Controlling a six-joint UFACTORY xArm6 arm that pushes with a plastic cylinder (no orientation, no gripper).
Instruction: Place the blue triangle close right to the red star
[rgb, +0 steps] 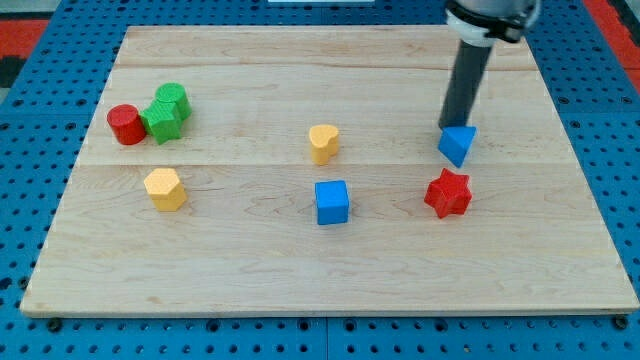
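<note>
One raised view looks down the whole board (300, 270).

Triangle (457, 144) lies just above star (447, 193).

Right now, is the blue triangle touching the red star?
Apart. The camera view shows a strip of bare wood between the blue triangle and the red star below it.
</note>
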